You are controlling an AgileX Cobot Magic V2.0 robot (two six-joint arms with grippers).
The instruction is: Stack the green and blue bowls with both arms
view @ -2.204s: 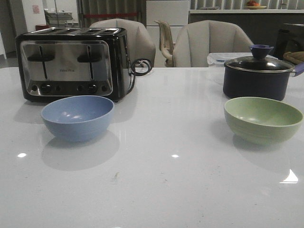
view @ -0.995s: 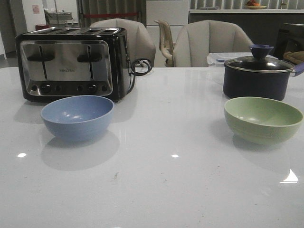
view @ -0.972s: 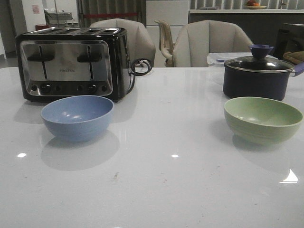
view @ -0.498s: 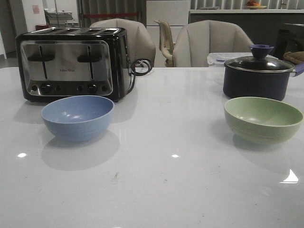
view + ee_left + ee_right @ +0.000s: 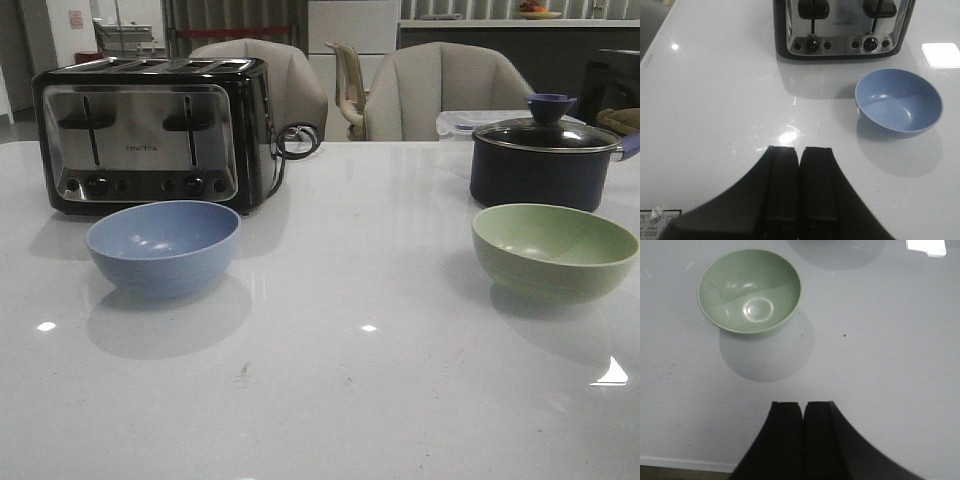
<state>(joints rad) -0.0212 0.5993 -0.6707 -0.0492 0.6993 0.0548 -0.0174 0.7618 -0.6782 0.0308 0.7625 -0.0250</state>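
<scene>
The dusty blue bowl (image 5: 163, 247) sits upright and empty on the left of the white table, just in front of the toaster; it also shows in the left wrist view (image 5: 898, 101). The pale green bowl (image 5: 553, 251) sits upright and empty on the right, in front of the navy pot; it also shows in the right wrist view (image 5: 749, 291). Neither arm shows in the front view. My left gripper (image 5: 800, 149) is shut and empty, well short of the blue bowl. My right gripper (image 5: 802, 404) is shut and empty, well short of the green bowl.
A black-and-chrome toaster (image 5: 155, 132) stands at the back left with its cord (image 5: 295, 140) beside it. A dark navy lidded pot (image 5: 543, 161) stands at the back right, a clear container (image 5: 462, 122) behind it. Chairs stand beyond the far edge. A table edge (image 5: 680, 463) lies near my right gripper.
</scene>
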